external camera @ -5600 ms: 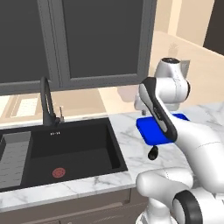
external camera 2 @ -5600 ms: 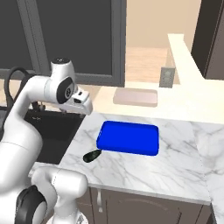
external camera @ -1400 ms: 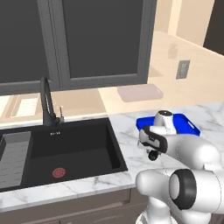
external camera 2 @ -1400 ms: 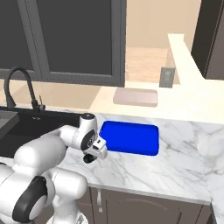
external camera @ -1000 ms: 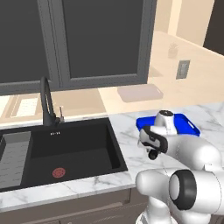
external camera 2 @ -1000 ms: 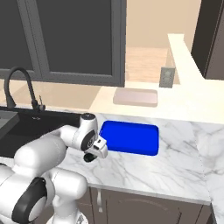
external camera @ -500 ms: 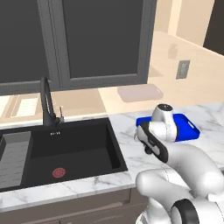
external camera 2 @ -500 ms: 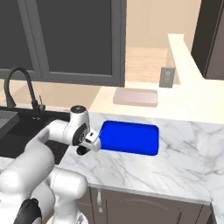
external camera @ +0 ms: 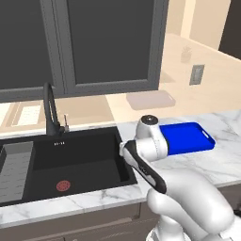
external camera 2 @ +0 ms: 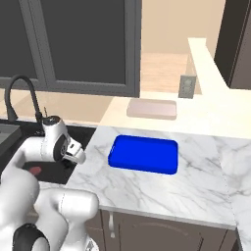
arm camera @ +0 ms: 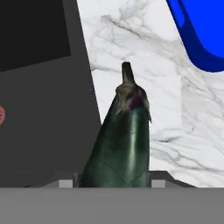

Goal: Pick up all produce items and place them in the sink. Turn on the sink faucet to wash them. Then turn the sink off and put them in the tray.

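A dark green-purple eggplant [arm camera: 120, 144] stands stem-up between the fingertips of my gripper [arm camera: 111, 183], which is shut on it. It hangs over the marble counter strip right beside the sink's right rim [arm camera: 83, 87]. In the right base view my hand [external camera 2: 72, 149] sits over the sink's right edge. The black sink [external camera: 75, 160] with its red drain [external camera: 62, 185] lies left of the arm, and the black faucet [external camera: 49, 110] stands behind it. The blue tray [external camera 2: 143, 154] rests bare on the counter to the right.
A grey ribbed rack [external camera: 14, 164] fills the sink's left end. A pale reflection of the tray shows in the wall behind it. Dark cabinet doors hang above the faucet. Marble counter [external camera 2: 186, 191] stretches right of the tray.
My hand has swung left from the tray's near corner to the sink's right edge, carrying the eggplant up off the counter.
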